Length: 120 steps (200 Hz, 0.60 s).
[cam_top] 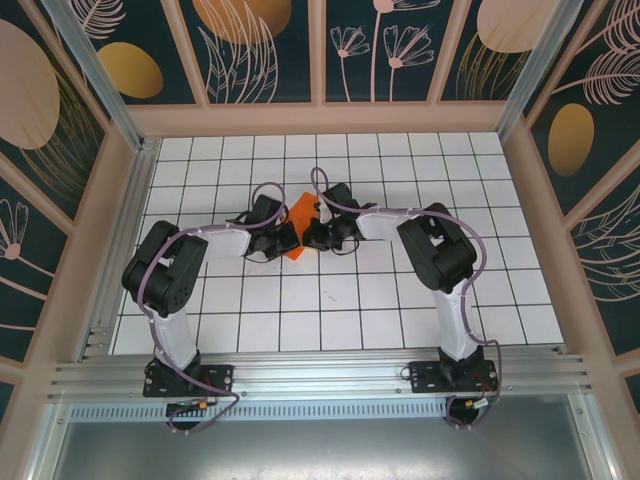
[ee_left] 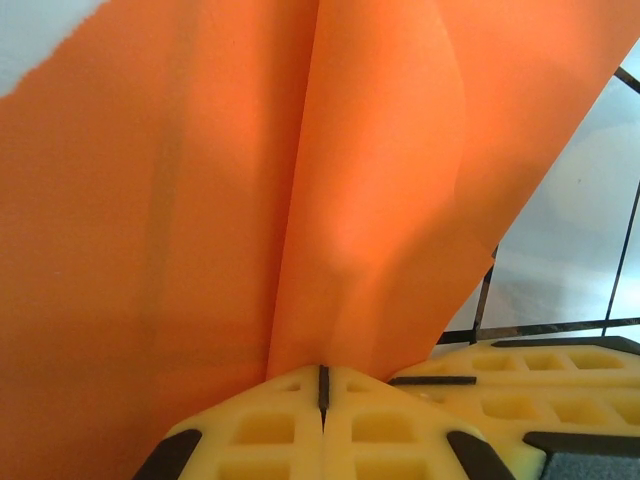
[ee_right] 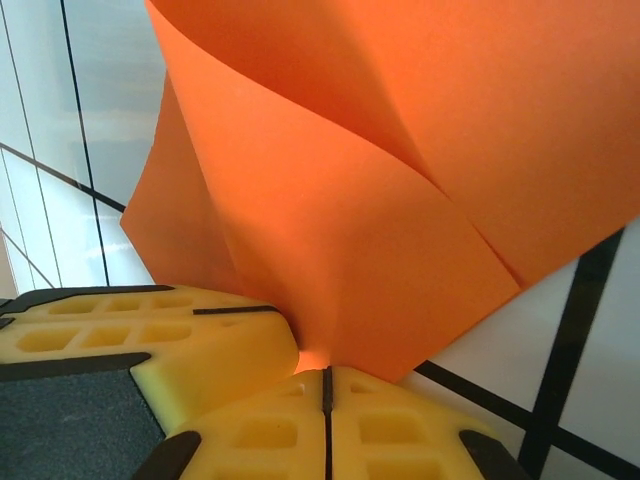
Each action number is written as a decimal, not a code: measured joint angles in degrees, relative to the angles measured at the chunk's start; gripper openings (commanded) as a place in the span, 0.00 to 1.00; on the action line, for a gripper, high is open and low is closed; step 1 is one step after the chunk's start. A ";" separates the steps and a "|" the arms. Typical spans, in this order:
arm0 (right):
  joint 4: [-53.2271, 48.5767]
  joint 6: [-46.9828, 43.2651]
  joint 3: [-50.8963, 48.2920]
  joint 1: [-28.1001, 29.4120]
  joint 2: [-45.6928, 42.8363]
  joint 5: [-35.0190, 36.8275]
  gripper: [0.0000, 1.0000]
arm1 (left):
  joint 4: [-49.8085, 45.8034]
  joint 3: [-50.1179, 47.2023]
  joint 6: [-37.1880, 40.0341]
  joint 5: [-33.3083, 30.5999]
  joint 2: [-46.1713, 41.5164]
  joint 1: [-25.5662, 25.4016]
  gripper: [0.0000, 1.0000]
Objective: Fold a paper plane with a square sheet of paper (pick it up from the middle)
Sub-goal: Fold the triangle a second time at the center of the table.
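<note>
2 hands clamp sheet (cam_top: 302, 213) in middle of tabletop (cam_top: 400, 300)
The left hand (ee_left: 323, 378) and right hand (ee_right: 327, 378), both closed tight on the sheet, meet across it, one just left, one just right, neither nearer; its long axis runs near-to-far between them.

On my right wrist feed, the right gripper (ee_right: 326, 376) has its yellow jaws pressed together on the bottom edge of the orange paper (ee_right: 400, 200), which curls upward. The left gripper (ee_right: 262, 312) touches it from the left, above the white gridded table (ee_right: 60, 150).
</note>
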 measured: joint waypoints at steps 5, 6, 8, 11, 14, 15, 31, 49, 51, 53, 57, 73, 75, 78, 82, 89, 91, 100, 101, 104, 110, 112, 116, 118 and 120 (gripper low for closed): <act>-0.02 0.17 0.00 0.00 0.00 0.00 0.06 | 0.04 -0.04 -0.02 0.02 0.00 0.00 0.00; 0.00 0.15 0.00 0.00 0.02 0.00 0.06 | 0.04 -0.04 -0.02 0.02 0.00 0.00 0.00; 0.00 0.22 0.00 0.00 0.02 0.00 0.05 | 0.07 -0.04 -0.02 0.04 0.00 0.00 0.00; 0.00 0.46 0.00 0.00 0.02 0.00 0.05 | 0.09 -0.04 -0.04 0.07 0.00 0.00 0.00; -0.02 0.57 0.00 0.00 0.07 0.00 0.05 | 0.11 -0.07 -0.09 0.11 0.00 0.00 0.00; 0.00 0.61 0.00 0.00 0.07 0.00 0.05 | 0.11 -0.07 -0.11 0.11 0.00 0.00 0.00; 0.00 1.09 0.07 0.00 0.42 0.04 0.04 | 0.26 -0.15 -0.24 0.22 0.00 0.00 0.00; -0.87 1.18 0.83 -0.04 0.76 0.44 0.04 | 0.57 -0.22 -0.48 0.44 -0.02 0.02 0.00; -1.03 1.18 0.94 -0.04 0.81 0.46 0.03 | 0.59 -0.22 -0.50 0.48 -0.02 0.02 0.00; -1.16 1.18 1.01 -0.04 0.83 0.50 0.03 | 0.61 -0.22 -0.57 0.50 -0.02 0.02 0.01; -1.60 1.16 1.27 -0.04 0.94 0.59 0.04 | 0.61 -0.22 -0.63 0.55 -0.02 0.02 0.01; -3.37 0.76 2.36 0.00 1.33 0.94 0.03 | 0.66 -0.22 -0.87 0.57 -0.02 0.04 0.04; -3.61 0.72 2.49 0.00 1.42 1.05 0.03 | 0.68 -0.22 -0.94 0.59 -0.04 0.07 0.05; -3.93 0.66 2.69 0.00 1.46 1.09 0.03 | 0.70 -0.22 -1.05 0.61 -0.04 0.09 0.05; -4.37 0.52 2.95 0.00 1.55 1.27 0.03 | 0.81 -0.22 -1.11 0.66 -0.04 0.13 0.05; -4.98 0.26 3.26 0.02 1.62 1.51 0.03 | 0.87 -0.22 -1.36 0.79 -0.04 0.28 0.06; -5.07 0.20 3.32 0.04 1.62 1.55 0.03 | 0.90 -0.22 -1.49 0.83 -0.04 0.31 0.07; -5.62 -0.33 3.65 0.11 1.77 1.90 0.03 | 1.07 -0.22 -1.73 1.03 -0.04 0.52 0.08; -5.68 -0.42 3.72 0.11 1.84 1.95 0.03 | 1.07 -0.22 -1.75 1.07 -0.04 0.57 0.08; -5.86 -0.52 3.80 0.11 1.84 1.99 0.03 | 1.11 -0.22 -1.92 1.14 -0.04 0.66 0.08; -6.16 -0.79 3.96 0.13 1.92 2.10 0.03 | 1.40 -0.15 -2.23 1.33 -0.04 0.87 0.09; -6.23 -0.81 3.98 0.15 1.92 2.12 0.03 | 1.49 -0.13 -2.34 1.42 -0.04 0.92 0.08; -6.34 -0.98 4.09 0.17 1.95 2.21 0.03 | 1.75 0.04 -2.40 1.55 -0.04 1.11 0.09; -6.45 -1.01 4.13 0.20 1.95 2.27 0.03 | 1.84 0.15 -2.51 1.62 -0.04 1.18 0.09; -6.47 -1.05 4.15 0.20 1.95 2.32 0.03 | 2.03 0.31 -2.62 1.70 -0.04 1.27 0.09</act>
